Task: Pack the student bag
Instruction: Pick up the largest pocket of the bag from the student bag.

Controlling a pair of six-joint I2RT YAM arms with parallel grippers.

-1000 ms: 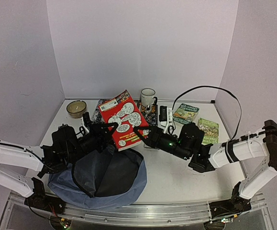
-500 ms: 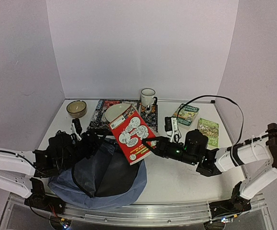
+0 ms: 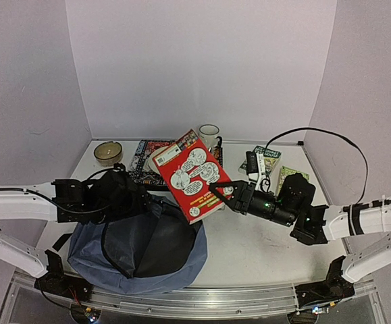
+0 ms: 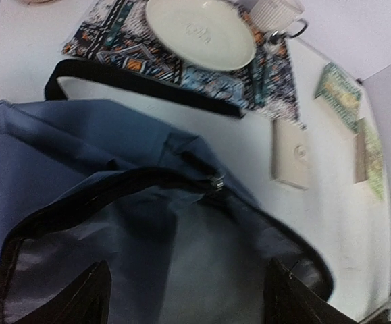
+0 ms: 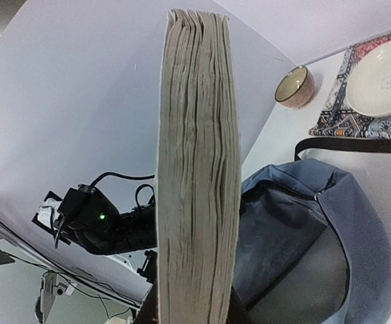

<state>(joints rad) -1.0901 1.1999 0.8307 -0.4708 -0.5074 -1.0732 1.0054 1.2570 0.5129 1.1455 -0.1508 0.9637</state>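
Left hand [image 4: 188, 300] opened off red book; right hand [image 3: 217, 191] raised red book [image 3: 192, 172]

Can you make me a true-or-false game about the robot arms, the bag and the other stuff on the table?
1. The right gripper is holding a red book. True.
2. The student bag is zipped shut. False: it gapes open and you can see its dark inside.
3. The plate sits on the patterned placemat. True.
4. The left gripper is squeezing the mug. False: its jaws are wide open over the bag's opening with nothing between them, and the mug stands well away from it.
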